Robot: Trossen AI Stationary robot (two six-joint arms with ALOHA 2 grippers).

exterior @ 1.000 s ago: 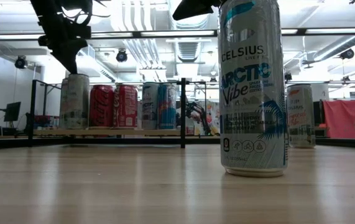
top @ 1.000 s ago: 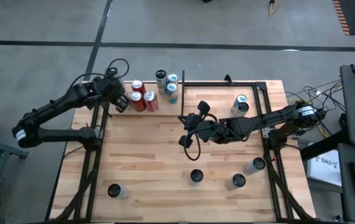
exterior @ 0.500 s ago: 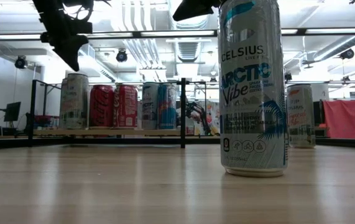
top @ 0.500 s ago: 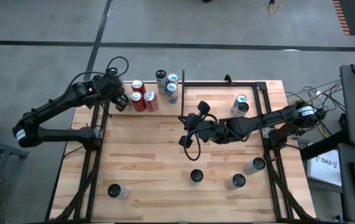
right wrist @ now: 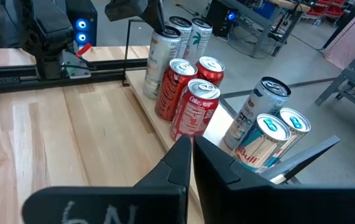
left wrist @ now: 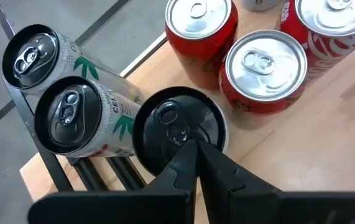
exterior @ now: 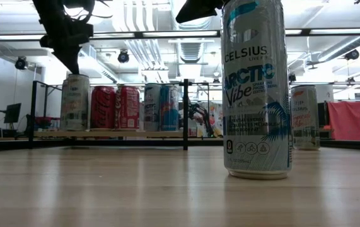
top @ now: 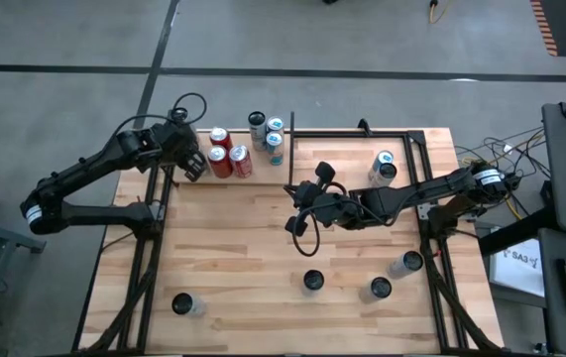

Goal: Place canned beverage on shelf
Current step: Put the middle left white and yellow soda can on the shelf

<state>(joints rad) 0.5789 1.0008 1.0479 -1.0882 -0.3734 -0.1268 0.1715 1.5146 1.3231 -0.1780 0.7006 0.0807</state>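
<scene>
Can (exterior: 256,88) reads CELSIUS Arctic Vibe | left gripper (left wrist: 197,163) closed, empty | right gripper (right wrist: 189,155) closed, empty

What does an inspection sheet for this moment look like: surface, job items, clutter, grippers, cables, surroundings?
Surface: wooden table, bare in the middle.
Job's things: shelf at the far edge, holding red cans and blue-and-silver cans; pale cans at its left end.
Clutter: loose cans stand near the front edge and one large can close to the low camera; a black metal frame at the far right.
Grippers: left gripper shut, above a dark-topped can on the shelf; right gripper shut, empty, over mid-table.
Cables: loop by the right arm.
Surroundings: workshop benches; a person partly seen.
</scene>
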